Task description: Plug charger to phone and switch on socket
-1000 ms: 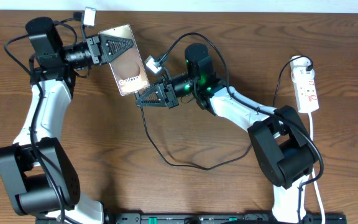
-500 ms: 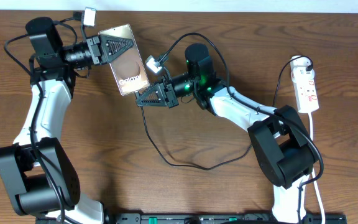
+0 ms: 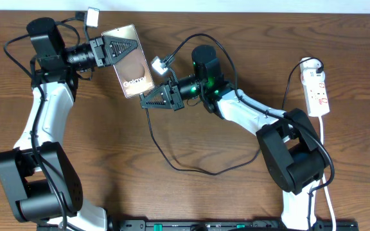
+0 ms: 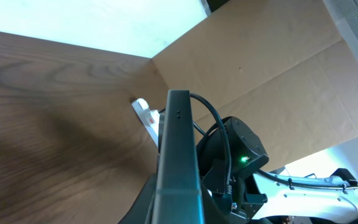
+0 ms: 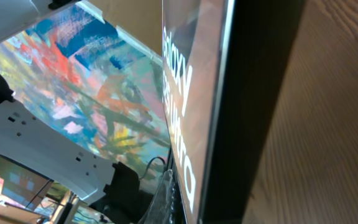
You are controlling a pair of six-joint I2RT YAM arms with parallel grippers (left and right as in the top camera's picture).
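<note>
Left gripper (image 3: 123, 47) clamps the phone's (image 3: 135, 74) top end; right gripper (image 3: 146, 102), closed on the charger (image 3: 151, 131), sits at its lower edge.

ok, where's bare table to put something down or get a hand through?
Biggest bare patch: table between the left arm and the charger loop. Also the back strip between the right arm and the socket, and the front edge below the loop. Crowded where the left end effector holds the phone beside the right end effector.
</note>
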